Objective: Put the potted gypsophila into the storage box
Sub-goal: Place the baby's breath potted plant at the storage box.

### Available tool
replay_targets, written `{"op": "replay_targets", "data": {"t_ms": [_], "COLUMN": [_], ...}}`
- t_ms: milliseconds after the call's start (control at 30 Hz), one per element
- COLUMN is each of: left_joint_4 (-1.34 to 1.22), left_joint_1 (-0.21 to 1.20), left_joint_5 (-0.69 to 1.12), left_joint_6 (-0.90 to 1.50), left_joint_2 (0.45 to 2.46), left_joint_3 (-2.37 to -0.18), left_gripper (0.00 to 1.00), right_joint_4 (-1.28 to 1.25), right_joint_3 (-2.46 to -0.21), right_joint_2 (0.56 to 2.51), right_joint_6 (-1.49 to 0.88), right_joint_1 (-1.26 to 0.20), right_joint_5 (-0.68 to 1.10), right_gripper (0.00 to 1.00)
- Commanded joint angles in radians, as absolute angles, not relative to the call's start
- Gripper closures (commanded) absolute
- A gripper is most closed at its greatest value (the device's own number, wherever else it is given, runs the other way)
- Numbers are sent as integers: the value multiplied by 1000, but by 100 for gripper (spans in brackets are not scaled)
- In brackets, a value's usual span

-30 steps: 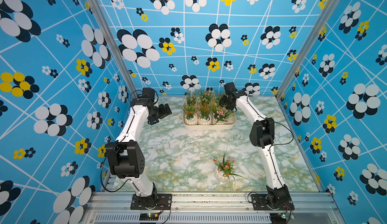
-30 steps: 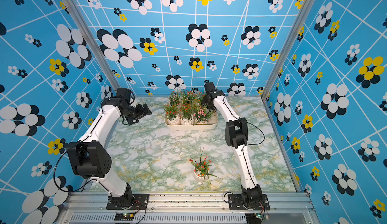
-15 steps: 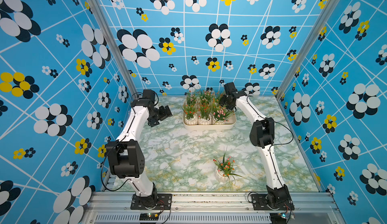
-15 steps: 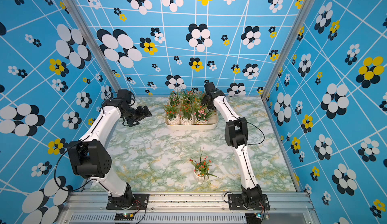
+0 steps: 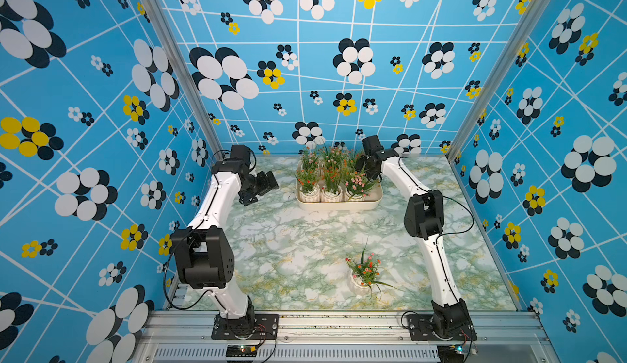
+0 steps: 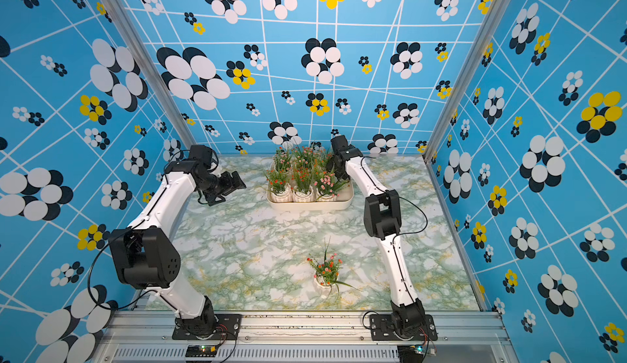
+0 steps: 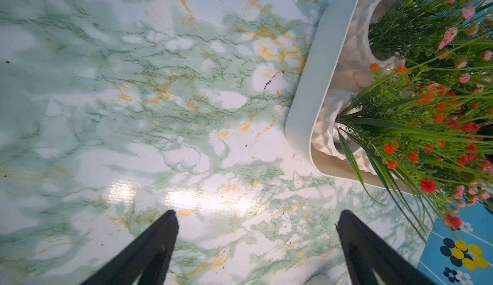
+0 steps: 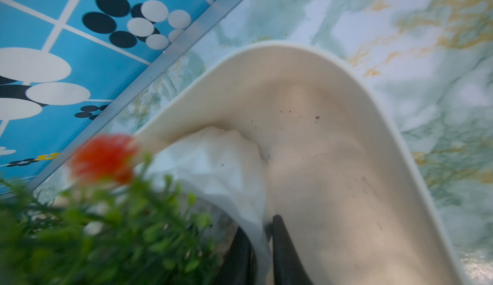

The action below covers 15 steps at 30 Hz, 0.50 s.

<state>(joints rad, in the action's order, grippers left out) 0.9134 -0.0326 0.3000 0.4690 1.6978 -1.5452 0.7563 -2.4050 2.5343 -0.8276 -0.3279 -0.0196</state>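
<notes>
Two right fingers [image 8: 285, 249] are straddling the rim of a potted gypsophila [image 8: 221, 169] inside the storage box [image 8: 333, 126], grip unclear; full opening, then a straight lift, is looking wise. Left fingers [image 7: 149, 251] are gaping wide, empty.

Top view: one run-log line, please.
left end effector: open; right end effector: at pot rim in cream-white plastic storage box; white-potted gypsophila: on table

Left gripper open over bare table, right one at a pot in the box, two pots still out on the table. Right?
Not quite: only one pot is still out on the table, as both top views show. The rest holds: left gripper open, right gripper at a boxed pot in the box.
</notes>
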Motion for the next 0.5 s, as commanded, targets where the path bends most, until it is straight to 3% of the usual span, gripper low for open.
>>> {"op": "replay_targets", "data": {"t_ms": [0, 467], "left_joint_4": [930, 942], "left_joint_1": [-41, -54], "left_joint_5": [311, 308], "left_joint_6": [449, 448], "left_joint_2": [1689, 1653], "left_joint_3": [-1552, -1557], "left_gripper": [3, 3], "right_joint_4": [704, 721], "right_joint_3": [-2411, -2413], "right_joint_2": [2530, 2442], "right_joint_6": [-833, -776], "right_joint_1": [-339, -335], "right_joint_5": [-12, -61], "right_gripper": [78, 67]}}
